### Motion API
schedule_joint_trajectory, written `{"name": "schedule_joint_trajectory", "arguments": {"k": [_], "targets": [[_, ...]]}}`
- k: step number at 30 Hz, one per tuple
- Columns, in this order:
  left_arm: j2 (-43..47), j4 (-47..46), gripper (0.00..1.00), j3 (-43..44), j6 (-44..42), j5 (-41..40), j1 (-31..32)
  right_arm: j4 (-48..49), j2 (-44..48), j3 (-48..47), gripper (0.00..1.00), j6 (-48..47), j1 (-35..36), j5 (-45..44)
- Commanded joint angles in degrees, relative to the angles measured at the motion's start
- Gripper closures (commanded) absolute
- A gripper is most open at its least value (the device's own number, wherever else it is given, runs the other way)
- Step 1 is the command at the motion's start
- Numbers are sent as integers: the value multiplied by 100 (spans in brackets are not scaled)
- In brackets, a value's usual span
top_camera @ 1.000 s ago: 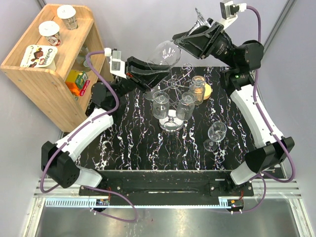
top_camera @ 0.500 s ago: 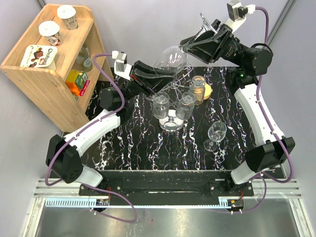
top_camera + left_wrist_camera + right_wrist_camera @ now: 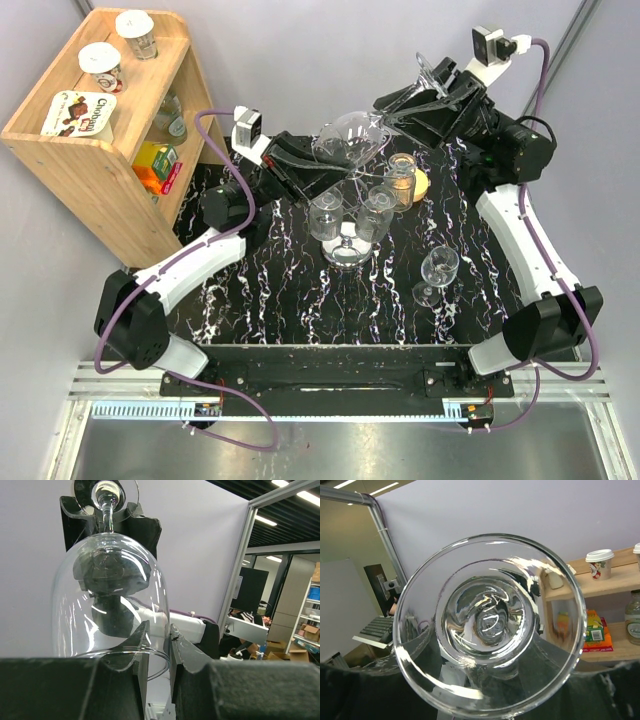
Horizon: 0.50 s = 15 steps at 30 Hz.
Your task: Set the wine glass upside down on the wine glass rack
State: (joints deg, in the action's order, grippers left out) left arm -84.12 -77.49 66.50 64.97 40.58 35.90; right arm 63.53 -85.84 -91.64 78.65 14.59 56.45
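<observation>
Two arms on one wine glass (image 3: 352, 135). Going by camera:

**Overhead:**
- The glass is up in the air over the far side of the black marble table (image 3: 260, 300), lying close to level.
- Its bowl points toward the left arm and its foot toward the right arm.
- The left gripper (image 3: 322, 165) is at the bowl's rim. The right gripper (image 3: 417, 95) is at the stem end.
- The wine glass rack (image 3: 346, 256) stands mid-table, chrome base down, below and just in front of the held glass.
- Two hung glasses (image 3: 325, 212) sit bowl-down on the rack's near arms.
- From this angle the bowl overlaps the rack's far wire arms. No contact visible.
- One upright glass (image 3: 438, 270) stands on the table to the right, well apart from the rack.
- A wooden shelf (image 3: 100, 140) stands off the table's left edge with lidded cups (image 3: 100, 65) on top.

**Left wrist:**
- The fingers (image 3: 137, 647) are nearly together and the bowl's rim runs through the narrow slot between them, so the rim is pinched.
- The bowl rises ahead of the camera, with the stem going up into the right gripper's black fingers.

**Right wrist:**
- The glass foot fills the frame, seen face-on.
- Dark fingers (image 3: 350, 695) show only at the bottom corners, set wide apart.
- Can't tell whether they are clamping the foot or stem, or only sitting around it.
</observation>
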Motion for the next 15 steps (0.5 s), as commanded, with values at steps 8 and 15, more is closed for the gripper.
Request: {"name": "schedule_joint_trajectory", "arguments": {"k": [8,15], "targets": [[-8,-3,100,-427,534,882,22,1407,323,207,60,695,-369,-1030],[-26,471,100,-462,253,996,22,1444,375,207,70,871,-483,-1110]]}}
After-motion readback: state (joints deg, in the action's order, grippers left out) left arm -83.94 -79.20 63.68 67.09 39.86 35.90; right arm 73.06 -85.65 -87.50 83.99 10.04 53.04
